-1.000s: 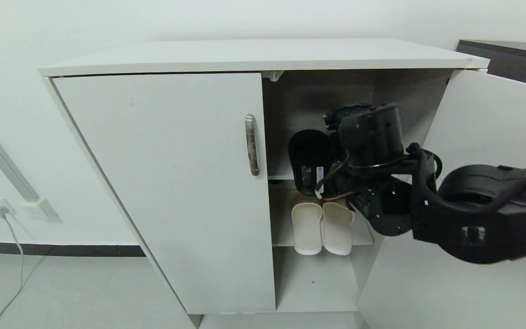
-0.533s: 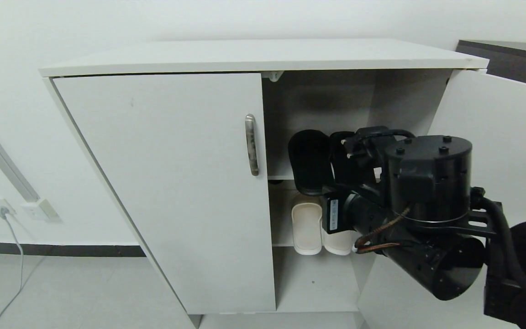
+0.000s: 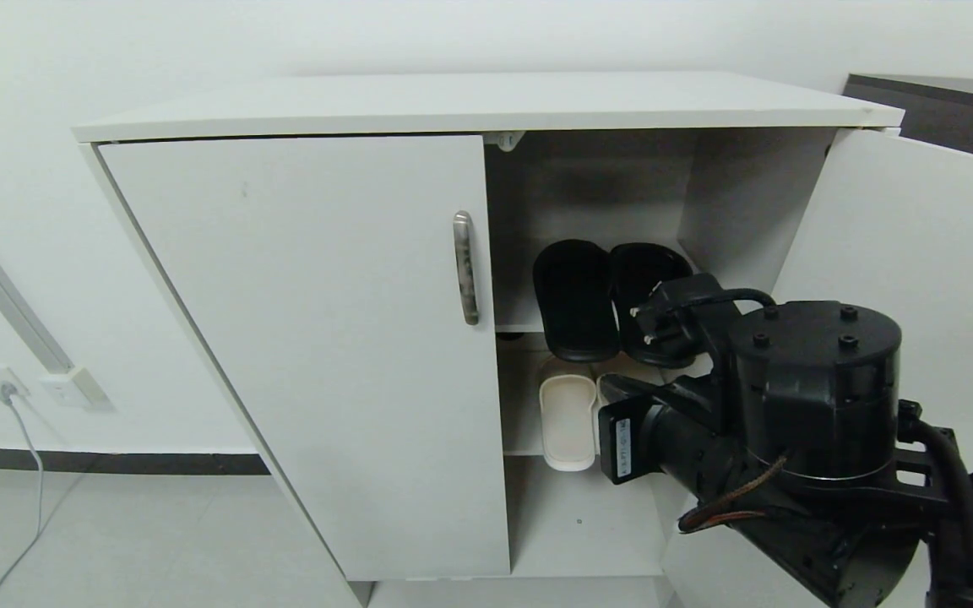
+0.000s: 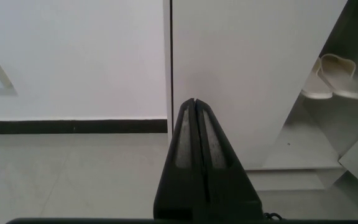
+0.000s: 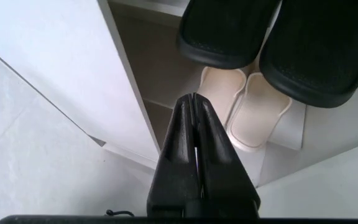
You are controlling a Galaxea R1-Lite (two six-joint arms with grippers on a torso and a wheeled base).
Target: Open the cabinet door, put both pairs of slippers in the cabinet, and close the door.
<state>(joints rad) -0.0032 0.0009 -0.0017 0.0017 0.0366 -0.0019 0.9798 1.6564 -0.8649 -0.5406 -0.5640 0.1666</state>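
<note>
- Black slippers [image 3: 575, 300]: the pair lies side by side on the upper shelf [image 3: 513, 321] of the cabinet [image 3: 470, 101], in its open right half. Their near ends jut past the shelf's front edge.
- Cream slippers [image 3: 567, 422]: this pair sits side by side on the shelf just below, directly under the black pair and also overhanging the edge. In the head view the right arm [image 3: 790, 405] covers most of the right-hand one.
- Right door [image 3: 900, 253]: it is swung wide open.
- Left door [image 3: 309, 338]: it is shut, with an upright metal handle [image 3: 465, 266] near its inner edge.
- Right gripper [image 5: 195, 99]: its fingers are pressed together with nothing between them. It hangs in front of the open half, clear of both pairs, and the cream pair is the nearer one.
- Label [image 3: 622, 439]: a small white sticker is on the right arm's wrist housing, with print too small to read.
- Left gripper [image 4: 194, 104]: its fingers are likewise closed flat against each other and it holds nothing. It sits low over the floor [image 4: 73, 174], facing the closed door's lower part.
- Wall socket [image 3: 5, 384]: it is on the wall to the left of the cabinet, and a grey cable [image 3: 30, 490] plugged into it trails down to the floor.
</note>
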